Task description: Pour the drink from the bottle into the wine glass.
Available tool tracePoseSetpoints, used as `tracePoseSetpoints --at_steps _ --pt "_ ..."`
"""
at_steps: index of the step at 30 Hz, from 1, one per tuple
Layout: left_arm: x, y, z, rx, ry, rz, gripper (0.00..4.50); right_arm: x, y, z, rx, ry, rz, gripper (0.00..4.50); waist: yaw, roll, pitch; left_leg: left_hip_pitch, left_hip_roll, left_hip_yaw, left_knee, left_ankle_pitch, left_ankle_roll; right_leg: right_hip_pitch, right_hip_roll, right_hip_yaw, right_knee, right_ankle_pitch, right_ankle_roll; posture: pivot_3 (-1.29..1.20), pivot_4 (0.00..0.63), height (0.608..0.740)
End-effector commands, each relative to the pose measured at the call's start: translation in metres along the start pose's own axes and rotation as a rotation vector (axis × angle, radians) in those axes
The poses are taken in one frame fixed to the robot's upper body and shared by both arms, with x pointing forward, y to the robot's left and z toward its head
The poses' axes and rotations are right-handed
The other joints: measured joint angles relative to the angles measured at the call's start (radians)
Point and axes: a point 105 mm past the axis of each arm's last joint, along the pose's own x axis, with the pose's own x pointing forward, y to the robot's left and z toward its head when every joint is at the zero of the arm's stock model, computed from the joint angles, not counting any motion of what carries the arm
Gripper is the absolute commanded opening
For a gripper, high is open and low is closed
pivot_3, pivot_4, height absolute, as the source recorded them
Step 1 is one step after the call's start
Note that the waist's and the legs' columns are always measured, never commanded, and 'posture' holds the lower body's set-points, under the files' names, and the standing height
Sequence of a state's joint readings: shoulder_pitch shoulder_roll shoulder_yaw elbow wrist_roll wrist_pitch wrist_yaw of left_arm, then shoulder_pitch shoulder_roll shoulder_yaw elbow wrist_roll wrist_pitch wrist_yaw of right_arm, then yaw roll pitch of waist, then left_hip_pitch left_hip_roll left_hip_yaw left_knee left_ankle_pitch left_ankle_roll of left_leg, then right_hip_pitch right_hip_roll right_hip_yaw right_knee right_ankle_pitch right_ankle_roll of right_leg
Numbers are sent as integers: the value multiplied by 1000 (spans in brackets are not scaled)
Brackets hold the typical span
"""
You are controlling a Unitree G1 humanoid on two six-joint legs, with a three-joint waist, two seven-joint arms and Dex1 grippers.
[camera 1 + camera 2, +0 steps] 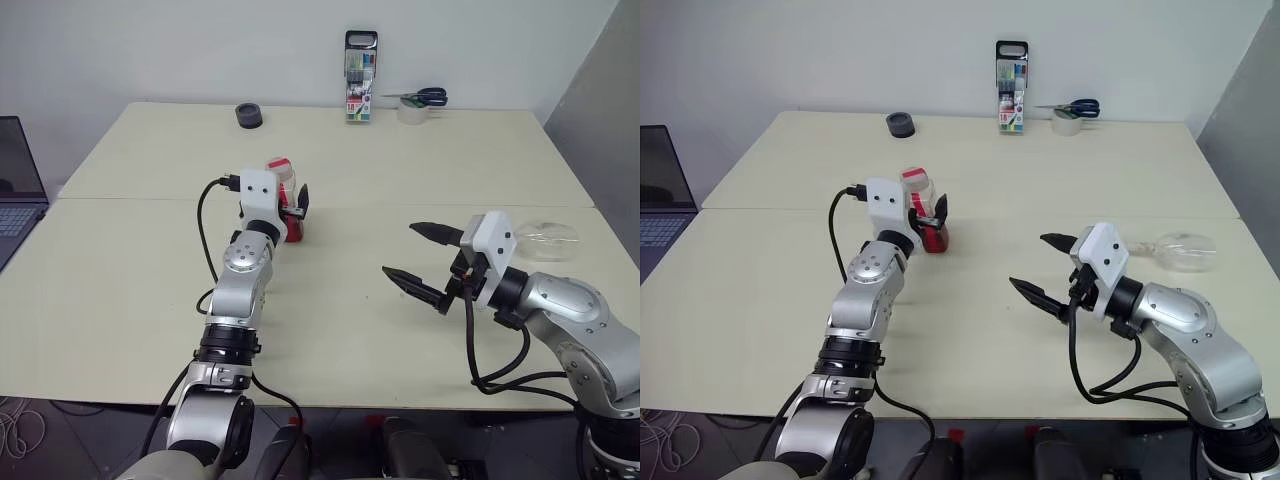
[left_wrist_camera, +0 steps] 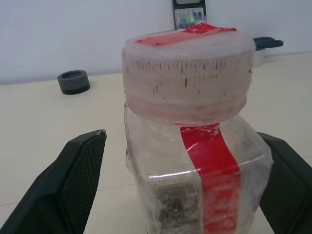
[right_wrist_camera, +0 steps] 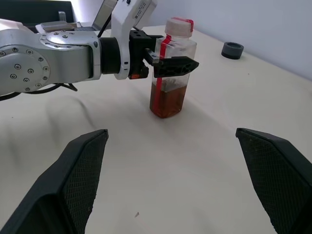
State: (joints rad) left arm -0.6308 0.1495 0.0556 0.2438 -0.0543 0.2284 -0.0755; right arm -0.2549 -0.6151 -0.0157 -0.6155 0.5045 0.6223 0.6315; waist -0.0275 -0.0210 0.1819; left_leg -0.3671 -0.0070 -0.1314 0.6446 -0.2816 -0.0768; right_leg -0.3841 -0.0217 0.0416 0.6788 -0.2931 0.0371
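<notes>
The bottle (image 3: 170, 73) stands upright near the table's middle, clear plastic with a pink-red cap and a red label strip. The amber drink (image 3: 165, 100) fills its lower part. My left gripper (image 2: 180, 135) is open around the bottle, one black finger (image 2: 73, 180) on each side, with a gap between fingers and plastic. My right gripper (image 1: 402, 250) hovers open and empty over the table to the right of the bottle, pointing towards it. The wine glass (image 1: 1183, 250) seems to lie on its side at the right, just beyond my right wrist.
A tall marker case (image 1: 361, 75) stands at the table's far edge, with scissors (image 1: 420, 97) and a tape roll (image 1: 412, 112) beside it. A dark round object (image 1: 249, 116) sits at the far left. A laptop (image 1: 15, 190) is off the left edge.
</notes>
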Motion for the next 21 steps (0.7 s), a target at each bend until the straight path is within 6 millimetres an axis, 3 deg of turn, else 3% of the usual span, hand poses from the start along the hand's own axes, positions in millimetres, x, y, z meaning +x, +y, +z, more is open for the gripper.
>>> tracePoseSetpoints --at_steps 1,6,8,16,21 --pt "0 -3 19 -2 -61 -8 3920 -1 2 15 -38 -46 6 4500 0 0 0 0 0 0 0 0 0 0 0 0 0 0 0 0 150 740" --pt "-1 -3 19 -7 -66 -11 2352 -1 2 15 -36 -50 6 4500 0 0 0 0 0 0 0 0 0 0 0 0 0 0 0 0 150 740" --pt "-3 -2 19 -7 -67 -11 1915 -1 2 15 -35 -52 7 4500 -1 0 0 0 0 0 0 0 0 0 0 0 0 0 0 0 150 740" --pt "-15 0 22 16 -119 -64 1814 -2 -5 21 -12 -80 -35 4500 -1 0 0 0 0 0 0 0 0 0 0 0 0 0 0 0 150 740" --pt "-23 -29 27 -75 -122 -369 1813 -3 -16 27 5 -92 -125 4500 -1 0 0 0 0 0 0 0 0 -1 0 0 0 0 0 0 150 740"
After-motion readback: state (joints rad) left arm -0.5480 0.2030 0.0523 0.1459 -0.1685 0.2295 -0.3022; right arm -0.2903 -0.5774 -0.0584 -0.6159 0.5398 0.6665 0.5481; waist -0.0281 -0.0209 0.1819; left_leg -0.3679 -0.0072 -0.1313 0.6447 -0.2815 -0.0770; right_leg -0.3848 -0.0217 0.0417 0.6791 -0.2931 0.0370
